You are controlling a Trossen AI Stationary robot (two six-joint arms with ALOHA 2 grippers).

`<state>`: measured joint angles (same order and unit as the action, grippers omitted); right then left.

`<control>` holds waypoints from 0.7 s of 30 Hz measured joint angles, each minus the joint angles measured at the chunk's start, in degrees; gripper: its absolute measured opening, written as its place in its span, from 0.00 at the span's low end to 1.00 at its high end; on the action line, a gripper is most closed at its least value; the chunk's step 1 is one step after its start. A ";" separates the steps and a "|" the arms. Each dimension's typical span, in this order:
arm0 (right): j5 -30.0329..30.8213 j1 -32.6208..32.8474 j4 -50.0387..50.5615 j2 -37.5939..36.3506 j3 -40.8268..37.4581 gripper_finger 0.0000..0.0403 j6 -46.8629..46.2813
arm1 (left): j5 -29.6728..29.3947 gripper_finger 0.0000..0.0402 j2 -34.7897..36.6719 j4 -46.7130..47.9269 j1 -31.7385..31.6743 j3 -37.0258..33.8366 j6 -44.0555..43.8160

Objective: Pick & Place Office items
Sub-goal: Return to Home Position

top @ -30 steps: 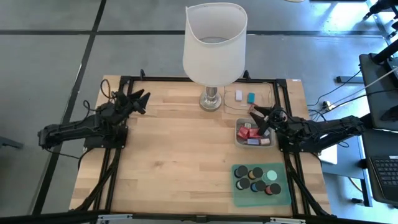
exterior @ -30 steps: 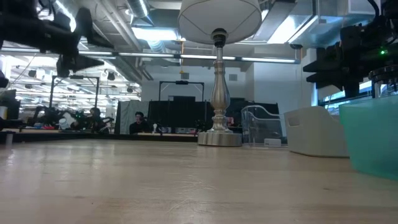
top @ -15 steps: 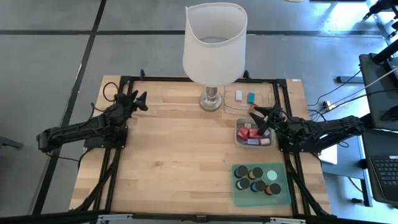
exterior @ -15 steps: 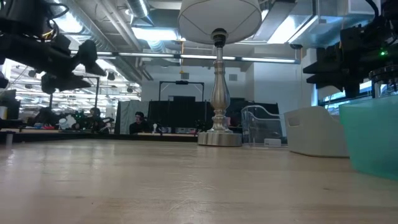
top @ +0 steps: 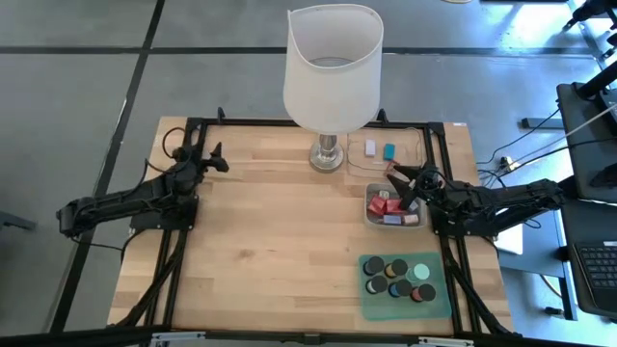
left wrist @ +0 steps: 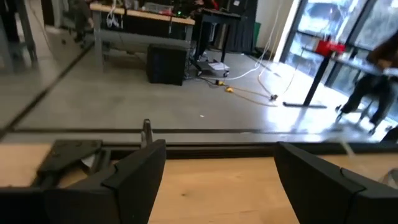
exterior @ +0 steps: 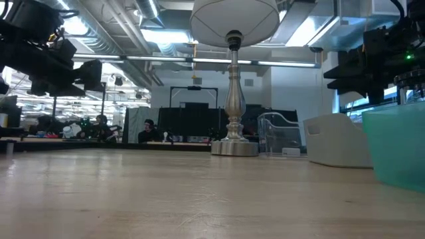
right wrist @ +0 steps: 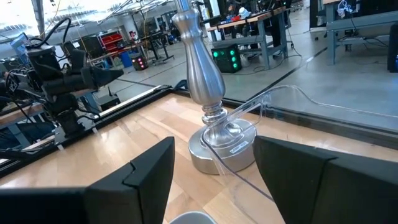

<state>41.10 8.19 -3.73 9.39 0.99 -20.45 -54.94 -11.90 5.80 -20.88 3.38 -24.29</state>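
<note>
High view: the left claw (top: 213, 160) hangs over the upper left of the counter (top: 280, 241), close to the black frame rail. The left wrist view shows its fingers spread with nothing between them. The right claw (top: 395, 174) sits right of centre, above the upper edge of the bin (top: 367, 218). Its fingers are likewise spread and empty in the right wrist view.

Item positions:
- Red and pink blocks (top: 386, 203) lie in the bin.
- Black cylinders (top: 398, 267) and the mint disc (top: 421, 273) rest on the mat (top: 436, 306) at lower right.
- A white block (top: 370, 146) and a blue block (top: 389, 151) lie in the clear tray (top: 413, 145), just right of the lamp base (top: 328, 156).

Hazards, as judged from this position:
1. The right claw is near the bin, the tray wall and the lamp base. A low or sideways swing could catch the bin rim and spill the blocks, or shift the tray.
2. The lamp looks top-heavy. A knock at its base could tip it across the counter.
3. A cable (top: 170, 143) loops at the upper left beside the left arm. The arm could snag it when it folds.
4. The open fingers widen each claw's sweep, so clearance past the frame rail is reduced.
</note>
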 joint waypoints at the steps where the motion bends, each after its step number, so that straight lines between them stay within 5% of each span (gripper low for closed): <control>1: 0.00 0.00 -0.02 0.00 0.00 0.55 0.00 | 0.01 0.74 0.00 0.00 0.02 0.00 1.65; 21: 0.00 0.00 -0.04 0.00 0.00 0.55 0.00 | 0.76 0.74 0.00 0.00 0.02 0.00 6.01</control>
